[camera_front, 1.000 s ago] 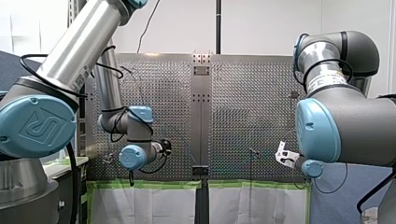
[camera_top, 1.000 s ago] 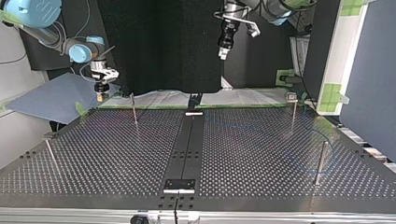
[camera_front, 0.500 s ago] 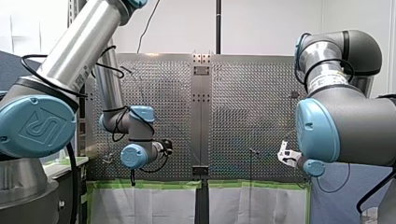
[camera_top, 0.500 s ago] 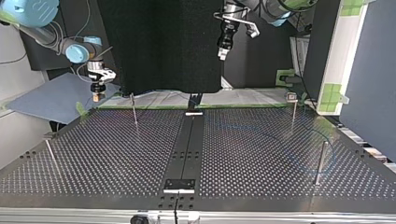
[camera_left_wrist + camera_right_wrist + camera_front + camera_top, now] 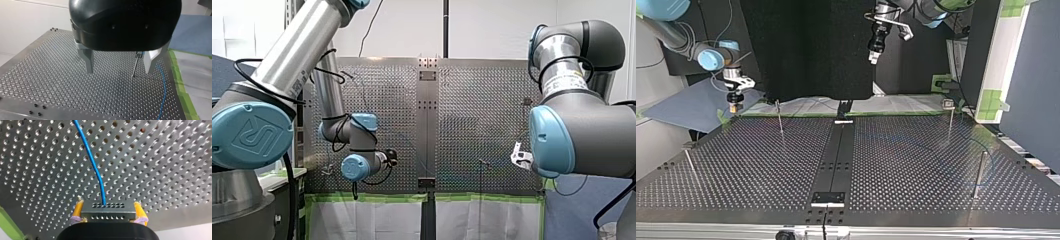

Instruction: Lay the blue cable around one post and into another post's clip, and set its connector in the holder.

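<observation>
My right gripper (image 5: 107, 214) is shut on the grey connector (image 5: 108, 210), its yellow pads on both short ends. The blue cable (image 5: 93, 162) runs from the connector out over the perforated table. In the top view my right gripper (image 5: 734, 106) hangs beyond the table's far left corner, near a thin post (image 5: 779, 118). My left gripper (image 5: 118, 66) is open and holds nothing, high above the table; ahead of it stand a post (image 5: 134, 67) and the blue cable (image 5: 163, 95) lying on the plate. In the top view my left gripper (image 5: 875, 54) hangs above the far middle.
More posts stand at the top view's right (image 5: 950, 121) (image 5: 979, 174) and near left (image 5: 690, 166). A faint cable loop (image 5: 989, 165) lies by the right post. A black centre strip carries a small bracket (image 5: 827, 198) near the front edge. Green tape (image 5: 182, 95) lines the table's edge.
My right gripper has carried the connector toward the top view's left and a little higher, off the table's far corner. My left arm has barely moved.
</observation>
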Controlling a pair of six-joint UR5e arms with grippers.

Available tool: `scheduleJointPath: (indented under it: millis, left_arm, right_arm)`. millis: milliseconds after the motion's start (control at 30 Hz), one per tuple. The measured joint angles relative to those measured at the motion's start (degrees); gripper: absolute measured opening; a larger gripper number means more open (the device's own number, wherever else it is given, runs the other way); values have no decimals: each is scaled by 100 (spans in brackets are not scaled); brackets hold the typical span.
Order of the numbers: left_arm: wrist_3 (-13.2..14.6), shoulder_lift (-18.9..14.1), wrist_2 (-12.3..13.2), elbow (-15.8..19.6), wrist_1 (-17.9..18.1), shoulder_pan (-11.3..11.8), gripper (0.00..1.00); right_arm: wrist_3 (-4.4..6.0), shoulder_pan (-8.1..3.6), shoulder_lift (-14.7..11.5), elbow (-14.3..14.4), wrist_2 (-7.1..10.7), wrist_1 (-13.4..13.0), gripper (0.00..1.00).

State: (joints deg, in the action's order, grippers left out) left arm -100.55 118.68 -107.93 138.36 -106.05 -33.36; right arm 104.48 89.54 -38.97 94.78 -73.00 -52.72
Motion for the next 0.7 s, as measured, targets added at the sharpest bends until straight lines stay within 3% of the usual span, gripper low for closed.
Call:
scheduleJointPath:
  millis: [300,700]
  left_arm:
    - [-21,0,1,3,5,-3,99]
    - [-34,0,-3,0,-5,-3,99]
  right_arm:
    - [17,101,-381,125,8,270,0]
    - [-35,305,-982,246,46,481,0]
